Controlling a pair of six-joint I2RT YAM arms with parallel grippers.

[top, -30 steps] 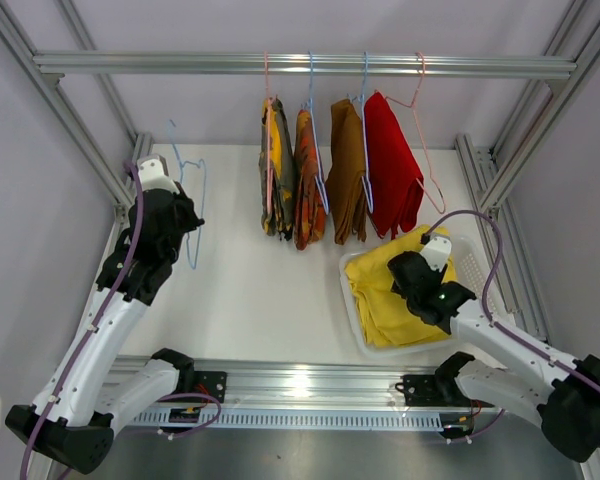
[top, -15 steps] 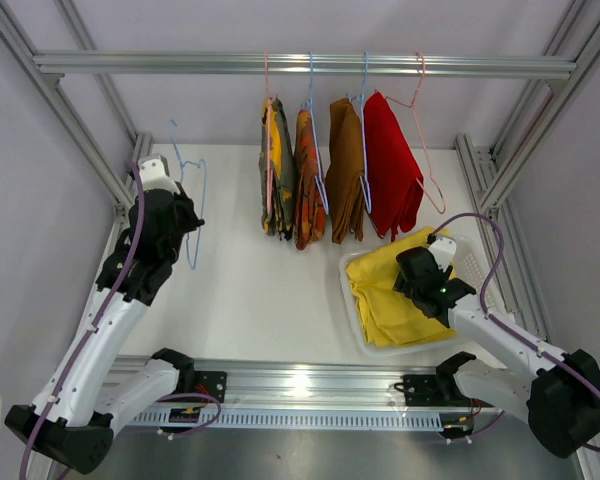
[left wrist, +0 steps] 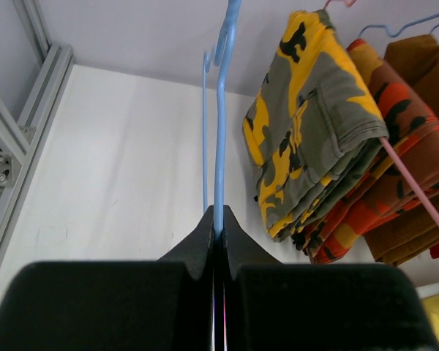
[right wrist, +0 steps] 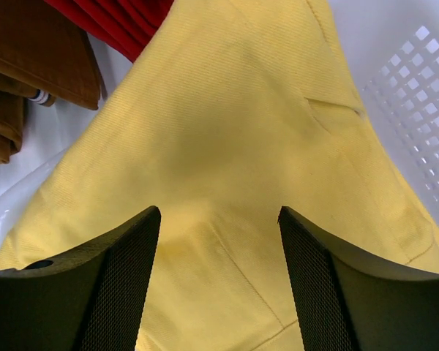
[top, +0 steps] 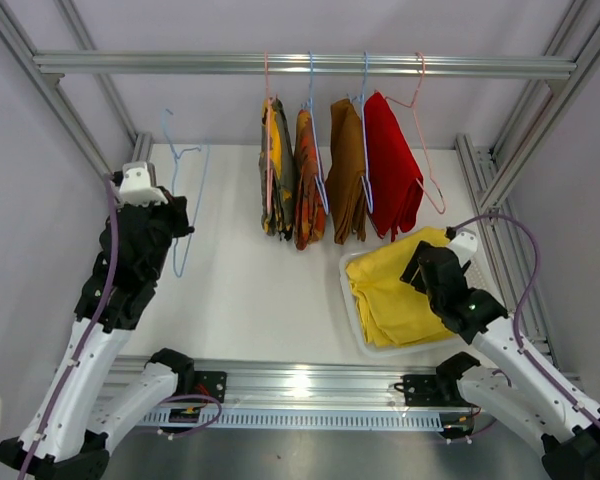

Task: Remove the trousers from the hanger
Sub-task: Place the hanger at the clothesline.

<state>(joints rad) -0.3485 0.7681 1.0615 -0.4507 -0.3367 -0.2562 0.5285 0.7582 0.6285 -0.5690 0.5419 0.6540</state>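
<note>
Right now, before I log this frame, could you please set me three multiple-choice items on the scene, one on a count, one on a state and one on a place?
1. How many pairs hang from the rail? A two; B four; C six.
2. The left jaws are: A shut on the blue hanger; B open and empty; C shut on the rail.
3. Where are the yellow trousers? A on the rail; B on the blue hanger; C in the basket.
Answers: B, the camouflage pair, orange pair, brown pair and red pair hang there; A, the jaws pinch the hanger's wire with no gap; C, the yellow cloth lies within the mesh walls.
</note>
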